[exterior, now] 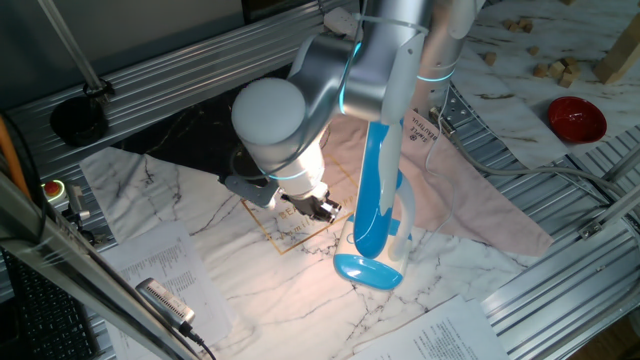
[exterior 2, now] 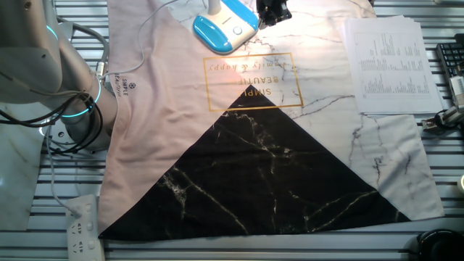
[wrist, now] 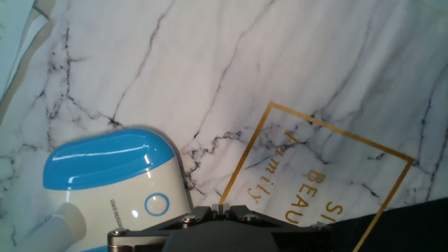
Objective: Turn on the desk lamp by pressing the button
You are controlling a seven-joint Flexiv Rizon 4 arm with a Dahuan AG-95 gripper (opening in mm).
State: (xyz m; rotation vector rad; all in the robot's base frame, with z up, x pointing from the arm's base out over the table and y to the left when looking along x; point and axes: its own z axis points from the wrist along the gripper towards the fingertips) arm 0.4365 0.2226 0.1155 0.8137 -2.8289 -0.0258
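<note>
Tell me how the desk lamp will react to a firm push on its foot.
The desk lamp looks top-heavy: its tall head rises over a small oval foot, so it may rock. Its glossy plastic could slide on the cloth.

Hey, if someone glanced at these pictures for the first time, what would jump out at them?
Probably the blue and white desk lamp standing mid-table on the marble-print cloth, with warm light pooled on the cloth beside its foot. Next, the big silver robot arm bending over it, its gripper low beside the lamp. A red bowl sits off at the far corner.
</note>
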